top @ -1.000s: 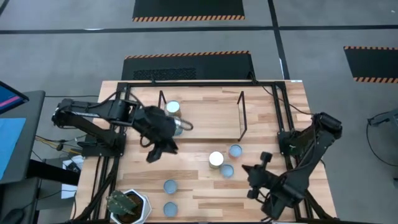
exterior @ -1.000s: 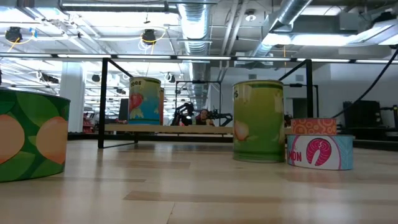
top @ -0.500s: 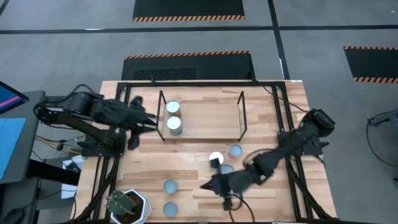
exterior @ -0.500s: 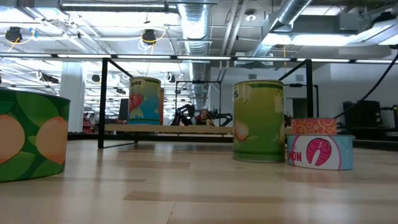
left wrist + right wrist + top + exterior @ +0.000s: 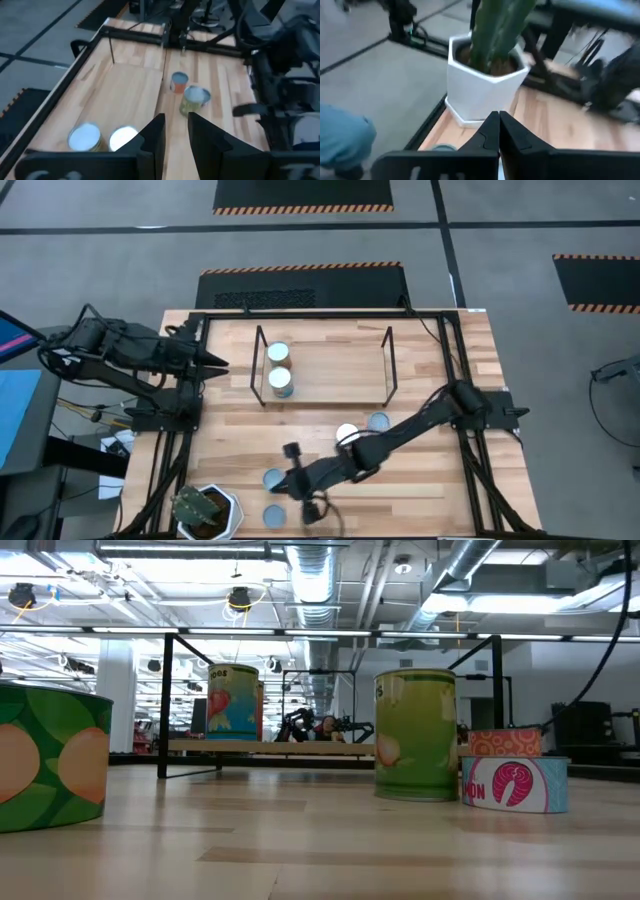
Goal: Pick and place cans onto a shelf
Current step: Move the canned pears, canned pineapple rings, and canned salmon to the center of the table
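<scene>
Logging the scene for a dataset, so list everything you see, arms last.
Cans on the shelf: 2, pale tops, at its left end.
Cans on the table: 5 showing, one white-topped, four pale-blue-topped; three mid-table, two front left.
Shelf: 1, light wood, black wire ends, back of table.
Plant pot: 1, white hexagonal, green plant, front-left corner.
Table: 1, wood, black frame.
Left end effector: open, at the table's left edge.
Right end effector: shut, by the front-left cans, facing the pot.
</scene>
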